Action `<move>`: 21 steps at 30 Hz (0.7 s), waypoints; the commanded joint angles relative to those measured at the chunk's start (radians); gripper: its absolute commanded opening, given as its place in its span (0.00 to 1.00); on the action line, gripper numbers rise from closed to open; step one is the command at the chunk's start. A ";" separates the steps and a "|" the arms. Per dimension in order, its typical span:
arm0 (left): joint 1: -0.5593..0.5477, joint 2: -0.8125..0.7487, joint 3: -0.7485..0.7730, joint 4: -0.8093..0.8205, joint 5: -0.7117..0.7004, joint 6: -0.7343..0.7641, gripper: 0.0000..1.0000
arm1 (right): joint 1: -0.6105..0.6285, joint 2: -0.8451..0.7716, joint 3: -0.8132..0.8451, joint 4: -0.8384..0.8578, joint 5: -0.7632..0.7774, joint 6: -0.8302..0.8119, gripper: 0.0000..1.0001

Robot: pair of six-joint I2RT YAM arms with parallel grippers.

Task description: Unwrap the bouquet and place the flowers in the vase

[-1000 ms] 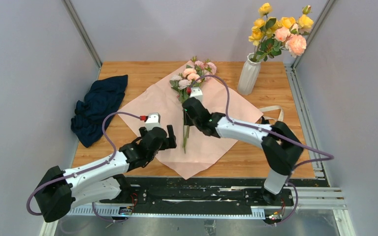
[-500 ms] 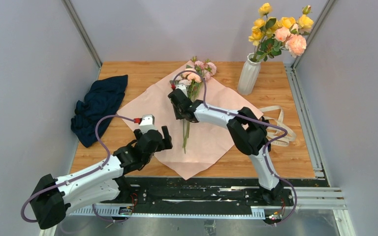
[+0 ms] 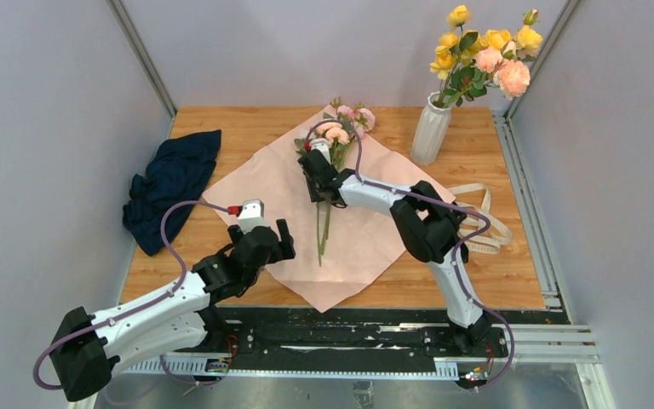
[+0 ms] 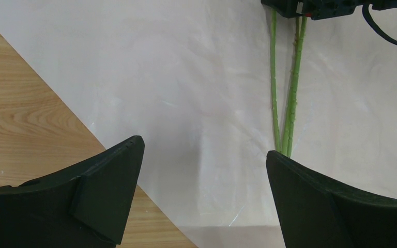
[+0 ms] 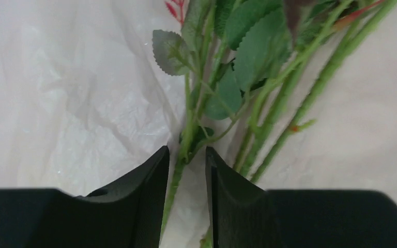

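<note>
We log the right fingers moved up the flowers since before, nipping one green stem. Flowers lie on the opened pink paper. The left fingers spread wide, drawn back slightly.

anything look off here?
Right gripper straddles only one stem of the flowers; the other stems lie outside the jaws. Also, a crumpled dark cloth sits at the left edge of the table, and a cream ribbon lies loose near its right edge.
</note>
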 commanded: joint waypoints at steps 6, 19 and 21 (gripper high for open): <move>0.007 0.026 -0.010 0.011 -0.020 -0.011 1.00 | -0.026 0.080 -0.021 -0.011 -0.057 0.006 0.02; 0.019 0.052 -0.023 0.240 0.151 0.101 0.95 | -0.028 -0.357 -0.316 0.178 -0.093 -0.003 0.00; 0.029 0.042 -0.048 0.371 0.274 0.124 0.93 | -0.028 -0.431 -0.371 0.199 -0.094 -0.001 0.00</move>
